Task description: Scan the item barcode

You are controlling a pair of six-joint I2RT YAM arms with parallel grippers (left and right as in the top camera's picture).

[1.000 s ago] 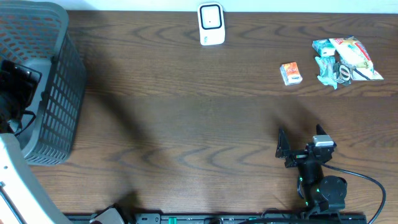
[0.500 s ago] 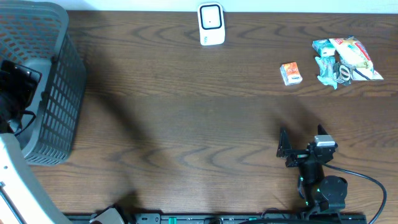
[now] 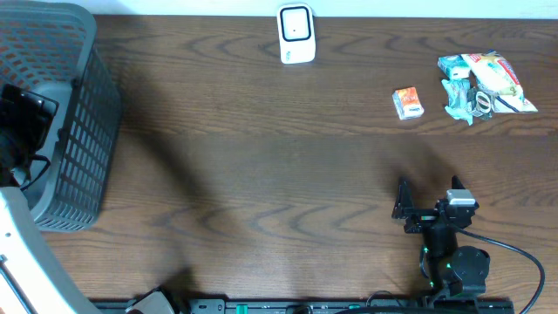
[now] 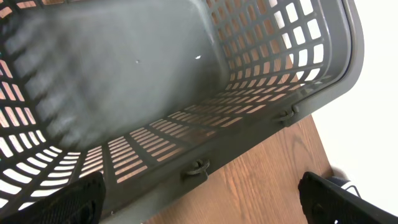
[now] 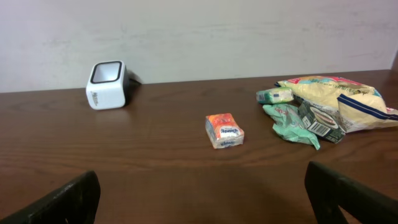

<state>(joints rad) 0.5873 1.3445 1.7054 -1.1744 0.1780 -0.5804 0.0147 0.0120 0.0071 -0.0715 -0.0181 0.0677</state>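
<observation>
Orange packet (image 3: 407, 103) lies on the worktop (image 3: 261, 131) near the snack bags (image 3: 484, 83), well ahead of your empty right hand (image 3: 429, 197), fingers spread apart, so a careless reach could flip it label-down or snag those bags.

A dark wood-grain desk (image 3: 261, 174) carries four things. A grey mesh basket (image 3: 91, 139) stands at its left end. A white scanner (image 3: 296, 34) sits at the far edge, near the middle. Toward the right lies a small orange box (image 3: 407, 103), and near it, at the far right corner, a heap of packets (image 3: 484, 83).
</observation>
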